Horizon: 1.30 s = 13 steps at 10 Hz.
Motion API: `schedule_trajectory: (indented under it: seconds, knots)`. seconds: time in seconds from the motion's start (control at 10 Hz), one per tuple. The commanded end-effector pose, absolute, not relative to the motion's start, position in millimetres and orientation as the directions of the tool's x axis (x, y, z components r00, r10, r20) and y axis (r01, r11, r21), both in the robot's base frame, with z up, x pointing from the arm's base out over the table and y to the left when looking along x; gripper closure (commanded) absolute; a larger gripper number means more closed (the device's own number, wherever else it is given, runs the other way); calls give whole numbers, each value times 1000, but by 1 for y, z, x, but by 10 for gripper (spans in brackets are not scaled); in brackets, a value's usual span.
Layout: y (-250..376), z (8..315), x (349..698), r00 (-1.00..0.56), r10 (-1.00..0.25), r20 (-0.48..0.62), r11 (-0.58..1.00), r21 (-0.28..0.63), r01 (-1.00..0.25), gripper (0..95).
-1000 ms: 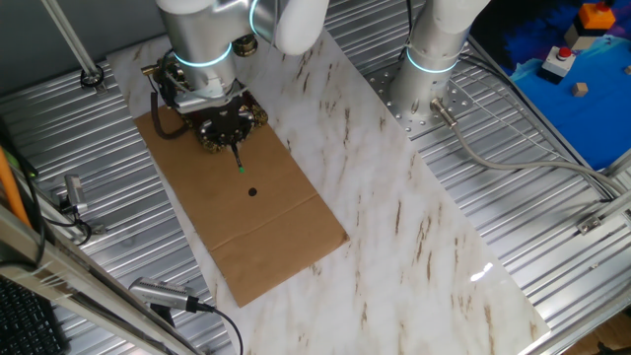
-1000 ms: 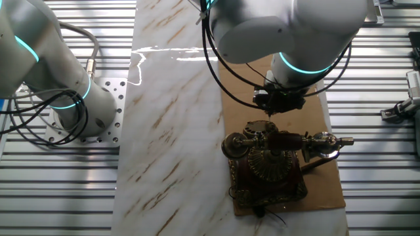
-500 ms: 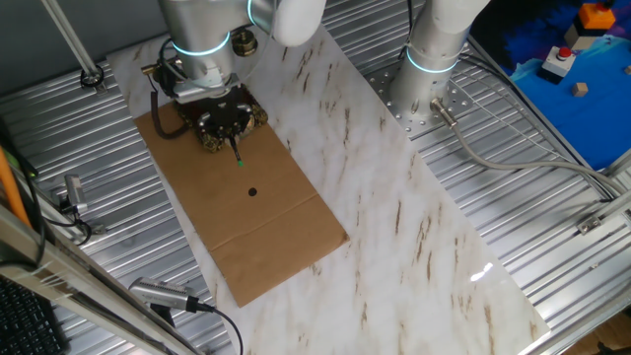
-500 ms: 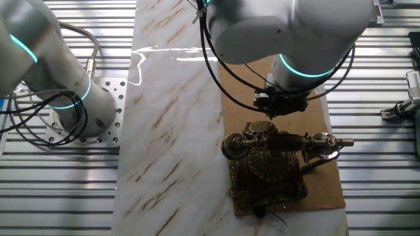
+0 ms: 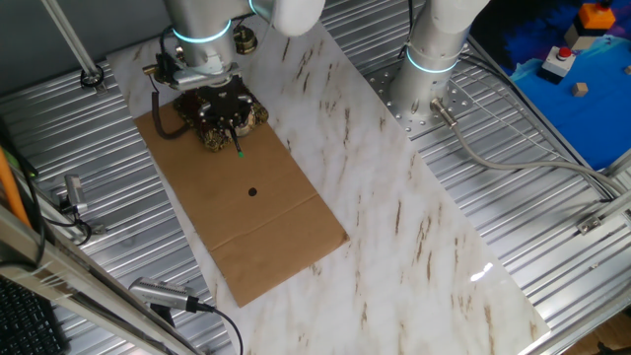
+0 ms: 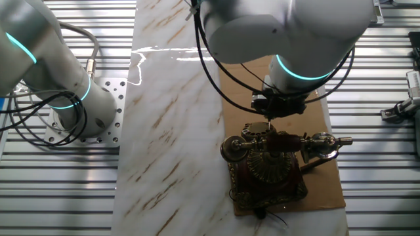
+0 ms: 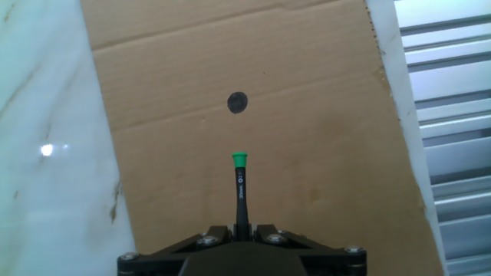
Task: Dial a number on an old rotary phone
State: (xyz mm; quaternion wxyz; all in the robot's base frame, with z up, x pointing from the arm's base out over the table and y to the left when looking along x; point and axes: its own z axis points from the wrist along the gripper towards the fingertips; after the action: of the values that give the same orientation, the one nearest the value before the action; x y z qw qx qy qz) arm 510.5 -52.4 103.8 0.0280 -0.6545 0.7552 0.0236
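The old rotary phone (image 6: 269, 169) stands on a cardboard sheet (image 6: 243, 85), dark red-brown with gold trim. Its brass-ended handset (image 6: 282, 141) lies across the top, with the round dial (image 6: 268, 165) below. In one fixed view the phone (image 5: 257, 115) is mostly hidden under the arm. My gripper (image 7: 241, 230) is shut on a thin black stick (image 7: 241, 192) with a green tip (image 7: 240, 159). The gripper (image 6: 272, 113) hangs just behind the handset. The stick's metal tip points down at the phone's dial, its green end short of a black dot (image 7: 238, 102). The hand view shows no phone.
The cardboard (image 5: 246, 212) lies on a marbled white board (image 5: 394, 197), which rests on ribbed metal (image 5: 552, 227). A second arm's white base (image 5: 434, 59) stands at the board's far side. A blue bench with small parts (image 5: 582, 69) is at the upper right.
The gripper with the stick has shifted back toward the phone, so the green tip sits farther from the black dot. The phone has not moved.
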Motion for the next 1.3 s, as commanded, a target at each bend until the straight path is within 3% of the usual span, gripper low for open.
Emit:
schedule_trajectory:
  seconds: [0.1,1.3]
  knots:
    - [-53,107,507,-146,-987,-72,147,-11,-989,950]
    - [-63,114,487,-191,-975,-118,199,-61,-978,950]
